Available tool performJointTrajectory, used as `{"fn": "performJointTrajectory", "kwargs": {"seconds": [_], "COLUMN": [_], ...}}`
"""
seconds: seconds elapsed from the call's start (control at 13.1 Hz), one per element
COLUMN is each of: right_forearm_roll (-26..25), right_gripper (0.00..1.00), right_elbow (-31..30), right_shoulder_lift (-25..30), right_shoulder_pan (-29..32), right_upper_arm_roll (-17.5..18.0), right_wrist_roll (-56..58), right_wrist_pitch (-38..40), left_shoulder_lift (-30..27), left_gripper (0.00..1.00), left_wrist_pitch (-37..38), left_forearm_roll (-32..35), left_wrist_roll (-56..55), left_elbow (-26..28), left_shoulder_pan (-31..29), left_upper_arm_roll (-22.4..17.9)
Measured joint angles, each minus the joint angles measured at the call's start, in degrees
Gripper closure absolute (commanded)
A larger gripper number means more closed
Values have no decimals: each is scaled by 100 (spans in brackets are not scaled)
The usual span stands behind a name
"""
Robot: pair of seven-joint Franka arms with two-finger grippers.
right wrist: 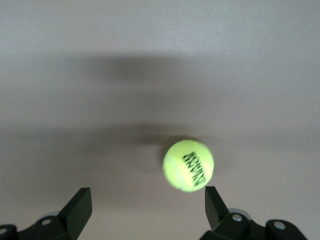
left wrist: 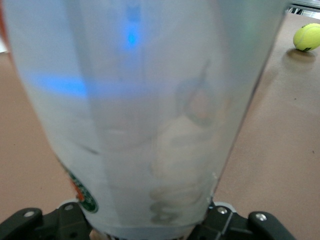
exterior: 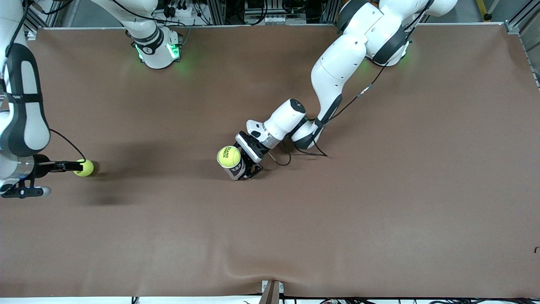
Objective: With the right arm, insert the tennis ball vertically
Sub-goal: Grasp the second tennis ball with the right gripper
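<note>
Brown cloth-covered desk (exterior: 379, 219) fills nearly whole front view. Cloth matte, slightly rippled, with raised crease along edge nearest camera. Soft grey shadows on cloth toward right arm's end. Green glow on cloth at edge farthest from camera. Aluminium frame rails (exterior: 517, 25) border that edge and corner. Black cables and power strip (exterior: 181, 10) sit past it. Strip of grey floor (exterior: 489, 10) visible. Lighting even, diffuse.
</note>
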State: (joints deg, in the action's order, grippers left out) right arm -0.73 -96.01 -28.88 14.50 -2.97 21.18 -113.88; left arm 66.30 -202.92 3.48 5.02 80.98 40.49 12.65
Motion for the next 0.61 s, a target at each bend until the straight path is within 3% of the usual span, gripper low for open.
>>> {"fn": "performJointTrajectory", "kwargs": {"seconds": [0.61], "right_forearm_roll": [-23], "right_gripper": [0], "right_elbow": [-294], "right_shoulder_lift": [-389], "right_shoulder_pan": [235], "right_upper_arm_roll": [-37], "right_wrist_roll": [500], "right_wrist_pitch": [-581], "left_shoulder_lift": [0], "left_gripper": [24], "left_wrist_pitch": [0], "left_forearm_roll": [0], "left_wrist_roll": [0], "left_elbow": [1], "left_shoulder_pan": [21], "left_upper_arm_roll": [0]}}
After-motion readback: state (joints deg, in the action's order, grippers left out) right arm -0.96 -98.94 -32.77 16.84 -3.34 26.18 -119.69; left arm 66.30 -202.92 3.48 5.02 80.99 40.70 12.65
